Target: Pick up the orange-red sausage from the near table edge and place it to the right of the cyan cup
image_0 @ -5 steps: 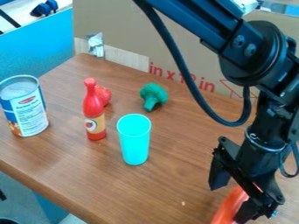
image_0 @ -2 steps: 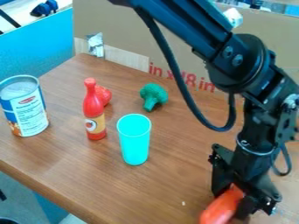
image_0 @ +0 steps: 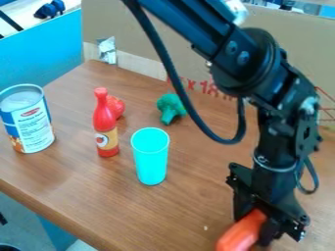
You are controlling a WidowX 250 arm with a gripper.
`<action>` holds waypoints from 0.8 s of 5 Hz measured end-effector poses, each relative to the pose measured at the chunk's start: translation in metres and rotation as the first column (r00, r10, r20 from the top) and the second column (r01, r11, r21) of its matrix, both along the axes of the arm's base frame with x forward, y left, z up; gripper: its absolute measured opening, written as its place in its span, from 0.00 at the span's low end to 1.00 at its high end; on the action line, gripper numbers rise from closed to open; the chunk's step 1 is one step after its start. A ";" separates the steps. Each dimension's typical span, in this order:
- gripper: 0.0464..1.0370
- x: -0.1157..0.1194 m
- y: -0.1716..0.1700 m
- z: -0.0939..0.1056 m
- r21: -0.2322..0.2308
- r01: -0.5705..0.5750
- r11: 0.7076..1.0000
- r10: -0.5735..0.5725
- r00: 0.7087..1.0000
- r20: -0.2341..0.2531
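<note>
Pincer (image_0: 254,229) clamped on an orange-red object (image_0: 239,235), lower right on the wooden table (image_0: 177,215). Leftward stand an upright turquoise cup (image_0: 150,159) and a red bottle (image_0: 105,120); beyond the cup, green broccoli (image_0: 170,106); far left, a can (image_0: 31,122).

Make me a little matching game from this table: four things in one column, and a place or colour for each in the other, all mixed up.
Things
1. Cup
2. Orange-red object
3. Can
4. Broccoli

Place or colour
A. Upright, near the picture's left edge
B. Dark green
C. Between the fingers of the gripper
D. Turquoise

Right pairs: 1-D, 2-C, 3-A, 4-B
</note>
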State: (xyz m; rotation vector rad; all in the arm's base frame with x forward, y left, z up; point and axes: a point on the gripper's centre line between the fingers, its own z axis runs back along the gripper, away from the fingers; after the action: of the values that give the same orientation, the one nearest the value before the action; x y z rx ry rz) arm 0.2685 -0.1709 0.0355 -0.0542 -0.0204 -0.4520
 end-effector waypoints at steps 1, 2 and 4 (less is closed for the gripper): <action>0.53 0.005 -0.003 0.010 0.002 0.028 1.000 -0.028 1.000 0.002; 0.53 0.022 -0.008 0.037 -0.020 0.051 0.999 -0.049 0.996 0.077; 0.53 0.074 -0.019 0.054 -0.013 0.048 0.999 -0.045 0.988 0.149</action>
State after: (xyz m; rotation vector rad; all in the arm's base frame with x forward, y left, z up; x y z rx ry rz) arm 0.3430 -0.1896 0.0898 -0.0374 -0.1697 -0.5020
